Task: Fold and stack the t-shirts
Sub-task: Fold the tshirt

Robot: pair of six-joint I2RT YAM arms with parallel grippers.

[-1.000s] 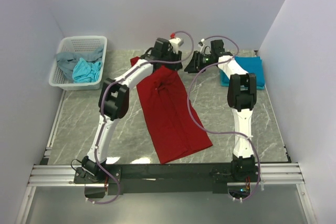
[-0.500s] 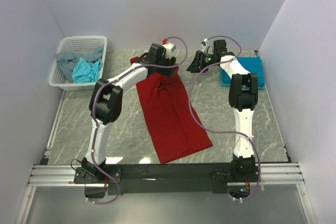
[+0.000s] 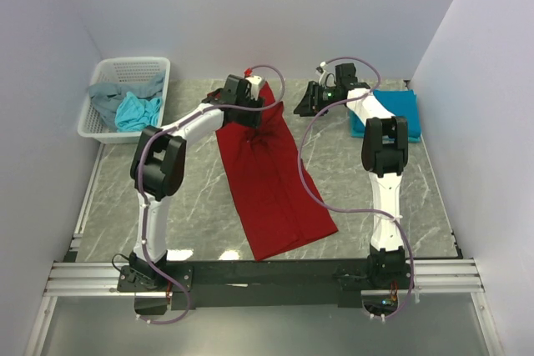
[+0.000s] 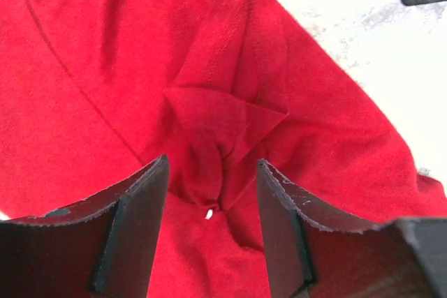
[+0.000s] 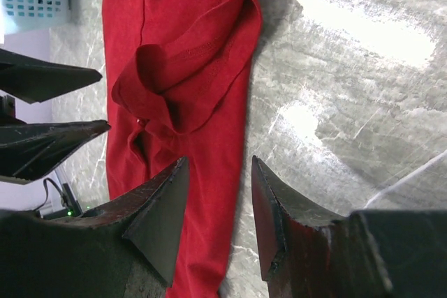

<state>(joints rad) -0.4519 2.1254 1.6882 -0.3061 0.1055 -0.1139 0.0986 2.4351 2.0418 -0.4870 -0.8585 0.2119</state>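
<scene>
So both arms are stretched way out to the far end of the tabletop [image 3: 375, 206]. The left arm leans forward and angles in over the collar end of the dark red t-shirt [image 3: 271, 181], elbow kinked up, with the left claw [image 3: 250, 112] pointing down at the cloth. The right arm runs nearly straight out and then hooks left, so the right claw [image 3: 302, 104] sits just beside the shirt's top right edge. The red shirt lies as a long strip running diagonally back toward the arm bases. From above you also get the stuff the wrist cams mostly miss: a folded teal-blue t-shirt [image 3: 400, 110] far right next to the right arm, and a white basket [image 3: 104, 127] far left holding a grey t-shirt [image 3: 104, 97] and a light turquoise t-shirt [image 3: 138, 112]. The left wrist cam shows the left claw [image 4: 211, 172] spread wide with nothing pinched, right over a little pushed-up peak in the red cloth [image 4: 105, 68] and a tiny white speck in the crease. The right wrist cam shows the right claw [image 5: 218, 165] open too, gripping nothing, hanging over the shirt's edge where it meets the marble, plus a sleeve opening [image 5: 181, 68] with its stitched hem.
</scene>
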